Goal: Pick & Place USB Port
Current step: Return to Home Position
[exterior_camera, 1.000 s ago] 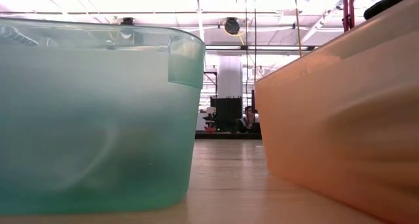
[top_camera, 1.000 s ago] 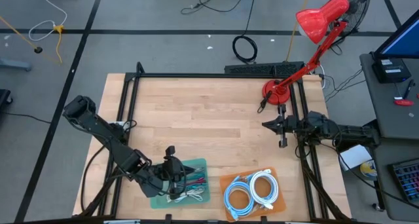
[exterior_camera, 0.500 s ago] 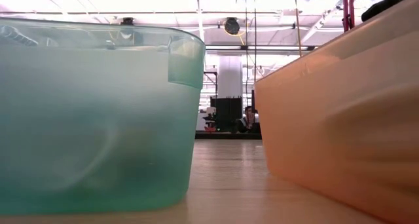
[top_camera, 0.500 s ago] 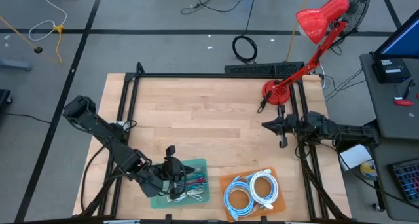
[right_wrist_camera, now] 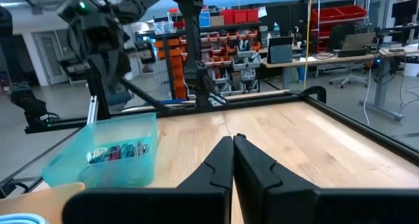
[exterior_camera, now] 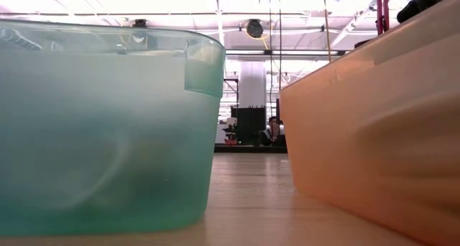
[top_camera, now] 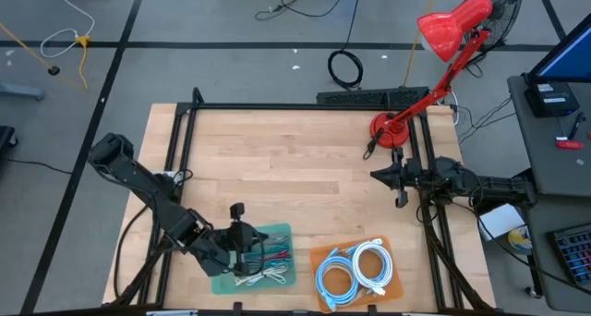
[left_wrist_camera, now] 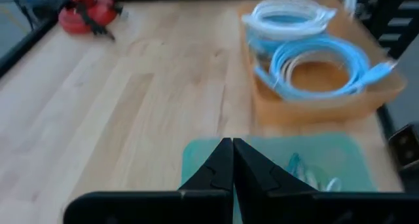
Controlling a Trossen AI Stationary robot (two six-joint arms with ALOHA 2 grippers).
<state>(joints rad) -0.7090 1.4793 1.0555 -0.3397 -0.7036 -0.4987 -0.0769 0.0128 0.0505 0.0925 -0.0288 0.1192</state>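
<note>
The cables (top_camera: 275, 255) lie as a mixed bundle inside the green bin (top_camera: 280, 232) at the table's (top_camera: 277, 159) near edge; just to its right, apart from it, the orange bin (top_camera: 317, 253) holds coiled white and light-blue cables (top_camera: 355, 265). The left gripper (left_wrist_camera: 230, 145) hangs over the green bin, facing the orange one; its fingers are pressed together tip to tip with nothing between them. The right gripper (right_wrist_camera: 232, 144) sits well away at the table's right edge, beside the base of a red lamp (top_camera: 443, 30); its fingers are likewise closed and empty.
</note>
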